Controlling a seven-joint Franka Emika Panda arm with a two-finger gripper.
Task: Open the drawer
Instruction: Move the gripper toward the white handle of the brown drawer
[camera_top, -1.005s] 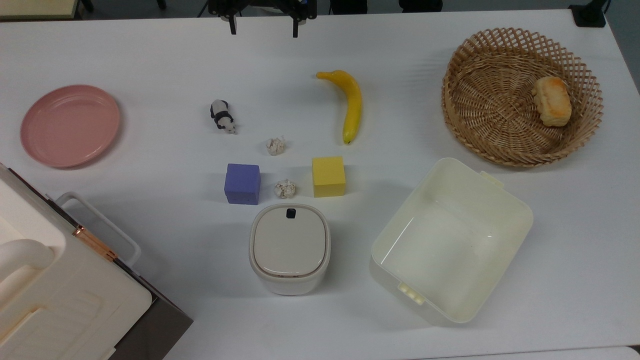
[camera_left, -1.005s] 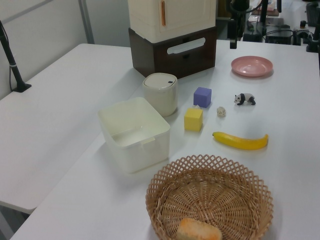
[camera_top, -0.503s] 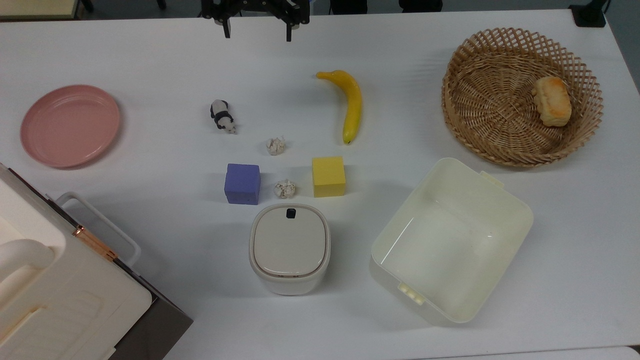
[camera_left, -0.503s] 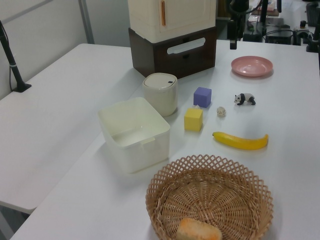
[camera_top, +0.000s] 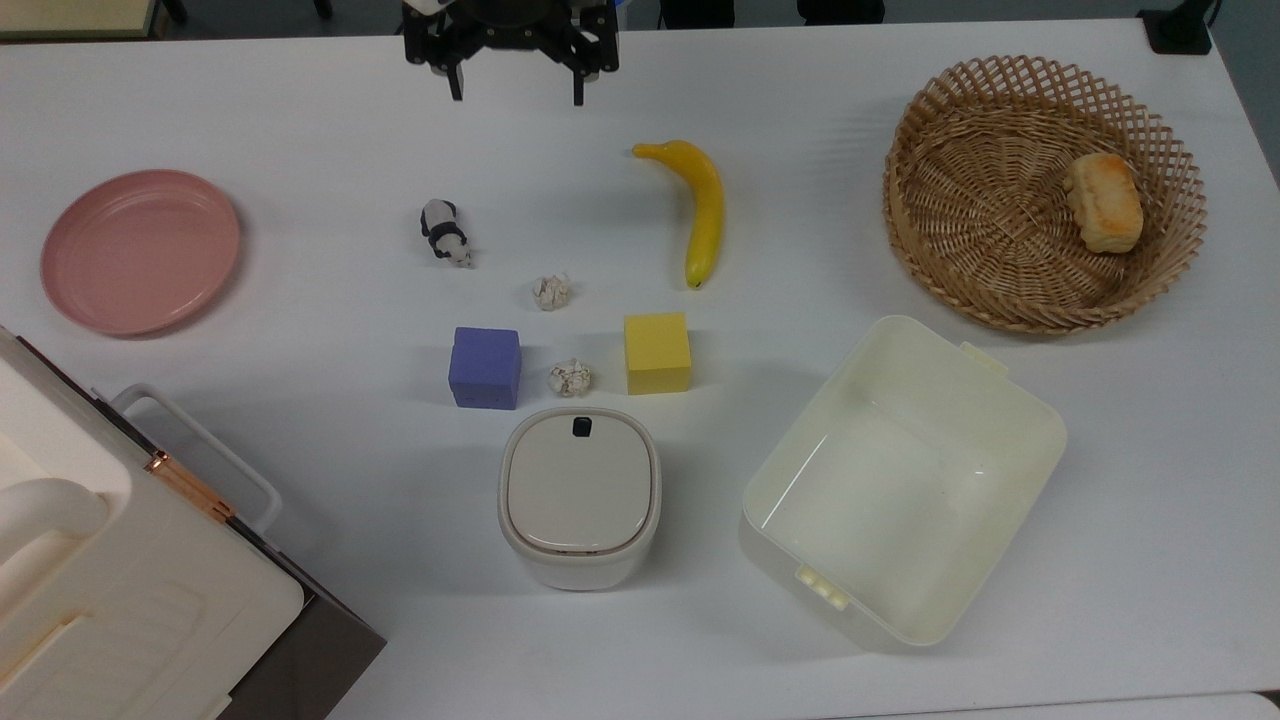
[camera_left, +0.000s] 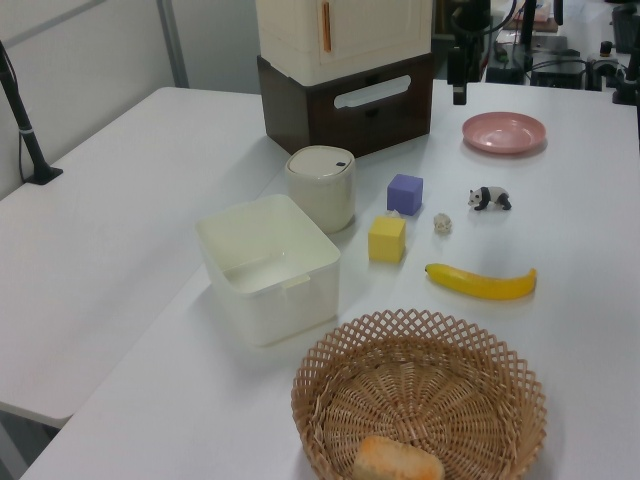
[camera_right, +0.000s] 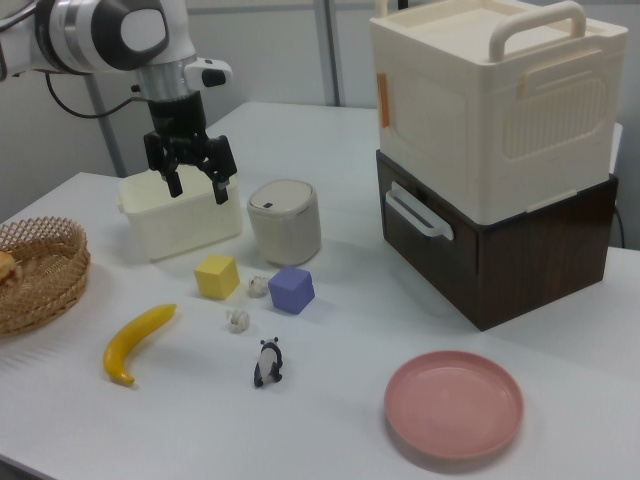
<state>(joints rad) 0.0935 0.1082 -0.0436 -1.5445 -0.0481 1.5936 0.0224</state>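
Drawer (camera_right: 480, 255) fronts are showing dark brown under the cream cabinet (camera_right: 495, 105) at the right view's right, and the white loop handle (camera_right: 412, 213) is facing the table's middle; the front is lying flush with the dark base, so the drawer is sitting closed. In the top view the same unit is occupying the lower left corner, its handle (camera_top: 205, 450) jutting toward the frame's centre.

Up at the top view's upper edge, left of centre, the gripper (camera_top: 512, 90) is hanging above the table with its two fingers spread wide and nothing between them. In the right view it is showing in the upper left, in front of the cream tub (camera_right: 180, 215).

Between gripper and drawer, in the top view, a panda figure (camera_top: 444, 231), two crumpled paper balls (camera_top: 551, 292) (camera_top: 570, 377), a purple cube (camera_top: 485, 367) and a yellow cube (camera_top: 657, 353) are sitting in the middle of the frame, with a banana (camera_top: 703, 208) just right of them. A pink plate (camera_top: 140, 250) is lying at the left, just above the handle, bare. A small lidded white bin (camera_top: 578, 497) is standing below the cubes with its lid down. The cream tub (camera_top: 905, 480) at lower right is holding nothing. A wicker basket (camera_top: 1040, 190) at upper right is holding a piece of bread (camera_top: 1102, 202).
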